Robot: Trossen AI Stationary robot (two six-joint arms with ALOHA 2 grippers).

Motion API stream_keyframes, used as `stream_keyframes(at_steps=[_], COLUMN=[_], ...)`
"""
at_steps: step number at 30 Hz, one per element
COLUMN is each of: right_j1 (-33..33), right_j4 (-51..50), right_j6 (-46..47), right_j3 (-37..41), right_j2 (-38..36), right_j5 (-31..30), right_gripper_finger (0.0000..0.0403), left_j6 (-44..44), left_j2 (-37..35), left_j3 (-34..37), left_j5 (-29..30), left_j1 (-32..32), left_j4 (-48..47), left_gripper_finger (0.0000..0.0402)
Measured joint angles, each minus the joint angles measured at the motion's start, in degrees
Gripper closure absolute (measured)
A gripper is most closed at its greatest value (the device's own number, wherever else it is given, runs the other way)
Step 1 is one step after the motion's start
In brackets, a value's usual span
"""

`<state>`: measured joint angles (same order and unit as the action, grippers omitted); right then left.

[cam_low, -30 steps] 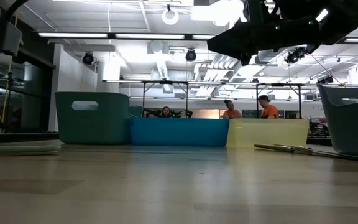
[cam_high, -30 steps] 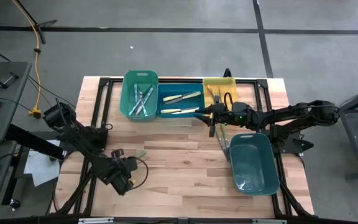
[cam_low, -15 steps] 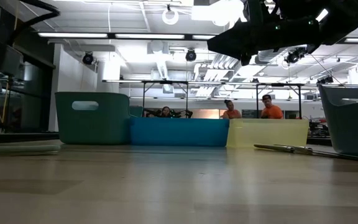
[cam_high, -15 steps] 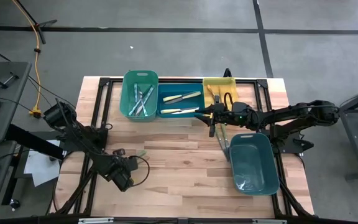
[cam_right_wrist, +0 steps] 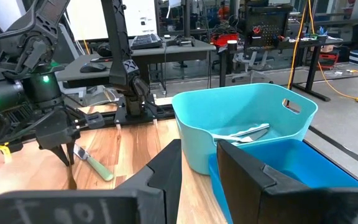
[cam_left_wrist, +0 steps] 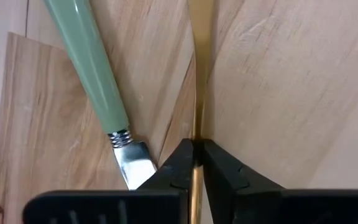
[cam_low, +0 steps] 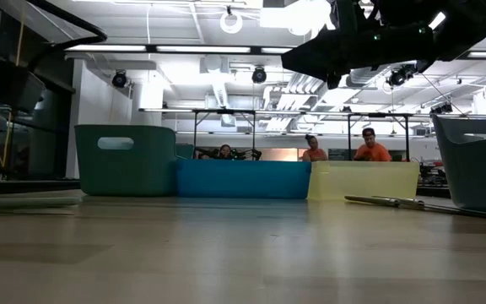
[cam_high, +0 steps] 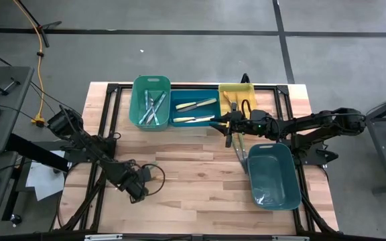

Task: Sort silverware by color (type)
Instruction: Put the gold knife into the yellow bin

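While the left gripper (cam_high: 141, 189) pressed down on the near-left part of the wooden table (cam_high: 193, 181), its fingers (cam_left_wrist: 178, 167) were nearly closed on a thin brownish utensil handle (cam_left_wrist: 199, 68), with a pale green-handled knife (cam_left_wrist: 95, 81) lying just beside it. The tall green plastic bin (cam_high: 150, 102) at the table's far edge held several silvery utensils (cam_high: 151, 107). The blue rectangular bin (cam_high: 194, 111) beside it held a few pale yellow-handled pieces (cam_high: 196, 105). The yellow bin (cam_high: 236, 98) held a few utensils too. A large teal tub (cam_high: 273, 175) sat near the right edge, its contents hard to tell. The right gripper (cam_high: 228, 122) hung by the blue bin, fingers (cam_right_wrist: 166, 171) partly apart, holding nothing.
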<state>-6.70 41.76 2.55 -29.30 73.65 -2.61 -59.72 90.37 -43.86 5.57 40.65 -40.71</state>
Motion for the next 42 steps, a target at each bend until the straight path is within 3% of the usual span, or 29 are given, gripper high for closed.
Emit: stream_keyframes(at_steps=[15, 27, 31, 35, 39, 42], right_j1=[-0.02, -0.02, 0.0, -0.02, 0.0, -0.02], right_j4=[0.0, -0.13, -0.2, -0.2, -0.17, -0.11], right_j6=[0.0, 0.0, 0.0, -0.01, 0.0, 0.0], right_j3=[0.0, 0.0, 0.0, 0.0, 0.0, 0.0], right_j2=[0.0, 0.0, 0.0, 0.0, 0.0, 0.0], right_j5=[0.02, 0.01, 0.0, 0.01, 0.02, 0.02], right_gripper_finger=[0.0304, 0.0304, 0.0304, 0.0304, 0.0304, 0.0304], left_j6=[0.41, 1.1, 3.37, 9.73, 22.61, 34.75], left_j2=[-0.99, -10.54, -14.56, -19.64, -24.93, -28.16], left_j3=[0.21, -0.07, -0.09, -0.11, 0.03, 0.12], left_j5=[-0.64, 6.66, 12.71, 24.68, 37.31, 41.58], left_j1=[-0.25, -0.27, -0.27, -0.44, -2.97, -6.93], left_j4=[0.0, -0.18, 0.0, 1.33, 6.79, 13.52], left_gripper_finger=[0.0396, 0.0398, 0.0398, 0.0396, 0.0396, 0.0396])
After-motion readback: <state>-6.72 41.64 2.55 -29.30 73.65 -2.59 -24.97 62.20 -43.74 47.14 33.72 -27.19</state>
